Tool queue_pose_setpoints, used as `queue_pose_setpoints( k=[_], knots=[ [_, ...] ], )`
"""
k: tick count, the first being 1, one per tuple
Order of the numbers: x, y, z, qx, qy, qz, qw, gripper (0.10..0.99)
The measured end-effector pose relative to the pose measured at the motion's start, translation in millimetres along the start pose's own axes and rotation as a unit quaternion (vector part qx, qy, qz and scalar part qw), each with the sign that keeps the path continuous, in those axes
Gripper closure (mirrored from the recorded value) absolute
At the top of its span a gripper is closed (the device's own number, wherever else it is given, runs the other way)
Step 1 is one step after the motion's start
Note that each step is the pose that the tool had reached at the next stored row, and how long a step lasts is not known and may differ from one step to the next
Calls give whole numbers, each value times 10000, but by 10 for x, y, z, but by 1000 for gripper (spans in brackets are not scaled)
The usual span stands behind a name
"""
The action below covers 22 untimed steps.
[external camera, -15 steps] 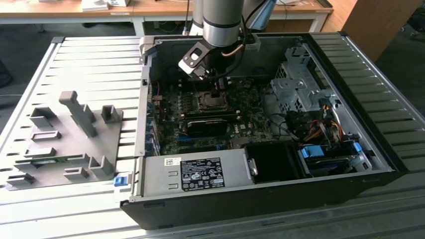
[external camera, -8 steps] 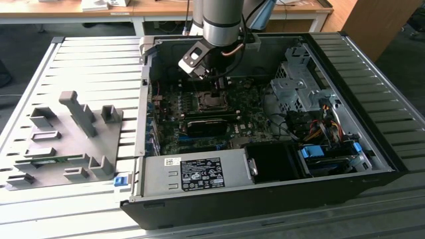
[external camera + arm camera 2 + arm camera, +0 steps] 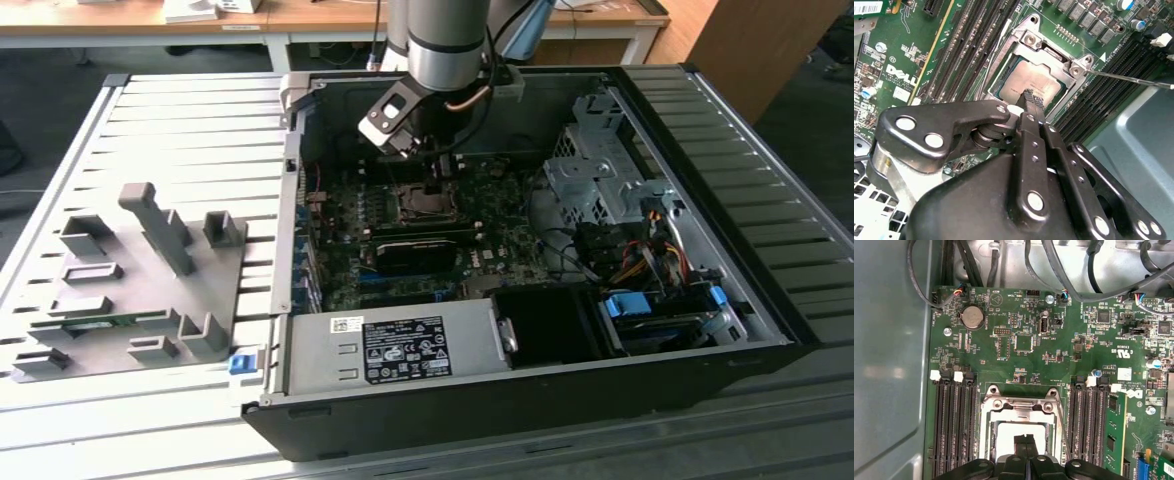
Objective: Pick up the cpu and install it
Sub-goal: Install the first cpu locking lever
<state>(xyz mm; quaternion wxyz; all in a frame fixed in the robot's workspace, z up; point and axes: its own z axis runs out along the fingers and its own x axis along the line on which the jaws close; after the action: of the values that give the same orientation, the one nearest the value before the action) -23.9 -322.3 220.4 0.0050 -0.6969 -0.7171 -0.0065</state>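
Cpu (image 3: 1026, 80) lies flat in the socket (image 3: 1053, 54) on the motherboard (image 3: 1024, 345), shiny metal top up. It is square, with no long axis to tell, and its edges run parallel to the socket's metal frame. Faint print shows on its top, too dim to read.

The gripper (image 3: 1031, 97) stands right over the cpu with its two black fingers pressed together, nothing between them. Whether the tips touch the metal top cannot be told. In the first wrist view the joined fingers (image 3: 1024, 440) cover the middle of the cpu (image 3: 1004, 435).

In the exterior view the gripper (image 3: 438, 178) hangs inside the open case (image 3: 534, 420), just at 12 o'clock of the socket (image 3: 430, 204). The grey tray (image 3: 147, 290) lies well apart on the slatted table (image 3: 174, 130), at 9 o'clock of the case.

Writing: a black label with white print is on the power supply at 6 o'clock in the case. A white barcode sticker (image 3: 866, 7) and white lettering sit on the board, and a small white sticker (image 3: 1124, 374) sits near the green memory strip (image 3: 1115, 430)
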Motion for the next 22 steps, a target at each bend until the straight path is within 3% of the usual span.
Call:
queue_pose_setpoints(
  k=[22],
  knots=[
    [1, 0, -86, 1, -1, 0, 10000, 980]
  ],
)
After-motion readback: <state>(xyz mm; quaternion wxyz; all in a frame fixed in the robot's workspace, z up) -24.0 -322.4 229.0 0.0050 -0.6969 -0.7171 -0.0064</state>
